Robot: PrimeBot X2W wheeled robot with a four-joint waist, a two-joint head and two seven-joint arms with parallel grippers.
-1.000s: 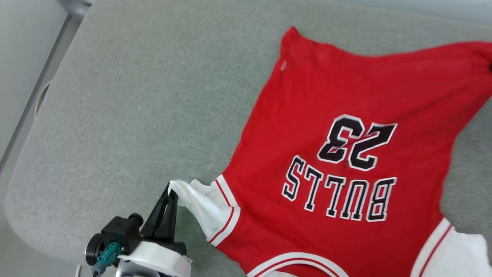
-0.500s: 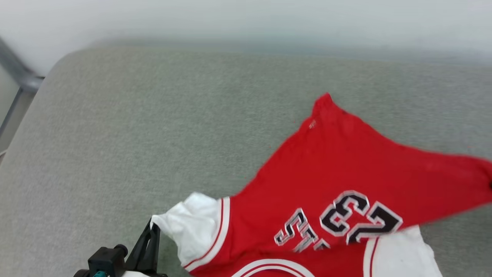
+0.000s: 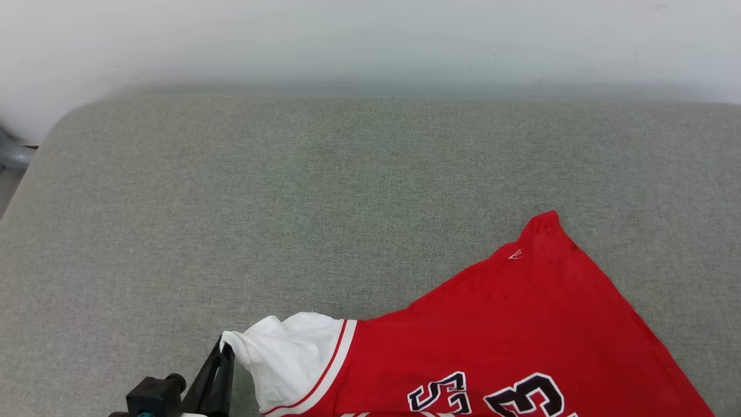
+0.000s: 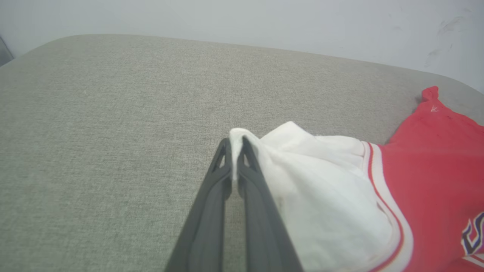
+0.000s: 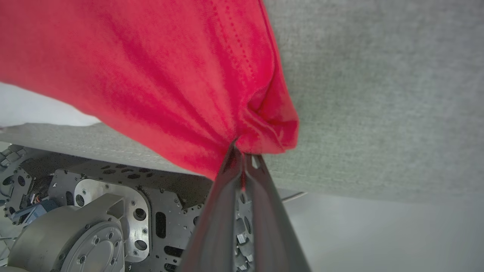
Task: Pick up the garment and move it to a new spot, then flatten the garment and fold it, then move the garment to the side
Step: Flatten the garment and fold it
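A: What do we see at seven o'clock in the head view?
B: Our left gripper (image 3: 224, 347), its jaws pinched narrow on the edge of the white sleeve (image 3: 283, 353). Its wrist view shows the cloth caught between the tips.
A: And the garment (image 3: 521, 324)?
B: It spreads over the grey cushion (image 3: 289, 202) from six towards four o'clock, print side up, with one red corner pointing to twelve. The wall (image 3: 370, 40) runs along the top.
A: Our right gripper (image 5: 242, 151)?
B: In its wrist view the jaws are closed on a bunched red corner. The fabric stretches away toward eleven o'clock, and our base (image 5: 94, 211) sits at eight.
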